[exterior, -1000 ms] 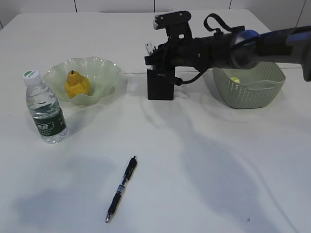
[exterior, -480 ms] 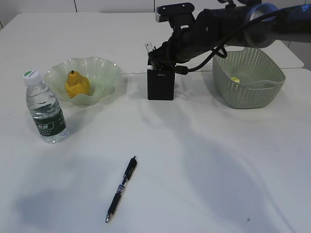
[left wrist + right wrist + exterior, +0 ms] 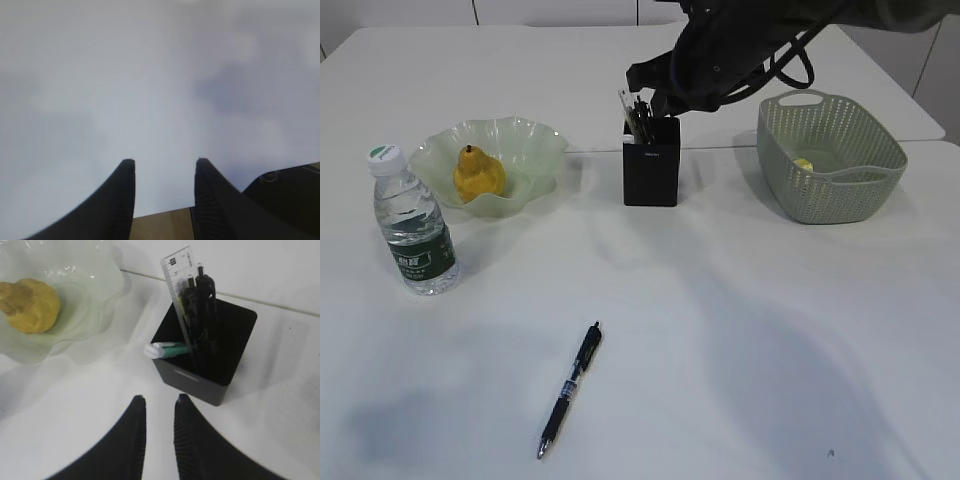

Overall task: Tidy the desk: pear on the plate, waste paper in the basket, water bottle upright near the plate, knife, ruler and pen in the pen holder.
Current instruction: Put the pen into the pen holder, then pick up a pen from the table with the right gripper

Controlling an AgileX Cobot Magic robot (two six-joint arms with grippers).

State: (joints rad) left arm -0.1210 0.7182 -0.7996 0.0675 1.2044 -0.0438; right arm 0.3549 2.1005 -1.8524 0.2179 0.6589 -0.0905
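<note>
Nearest on the white counter [image 3: 740,330], a dark pen [image 3: 570,389] is seen lying flat, well apart from everything else; it is judged light, stiff and prone to rolling, best pinched across the middle of its barrel. Farther left the water bottle [image 3: 412,222] stands upright near the plate [image 3: 535,150] holding the pear [image 3: 478,174], while the pen holder [image 3: 651,172] with the ruler [image 3: 178,271] sits mid-counter and the basket [image 3: 832,158] far right. The right end effector [image 3: 159,401] is held slightly apart and empty beside the holder, and the left end effector [image 3: 164,164] is parted, gripping nothing.
</note>
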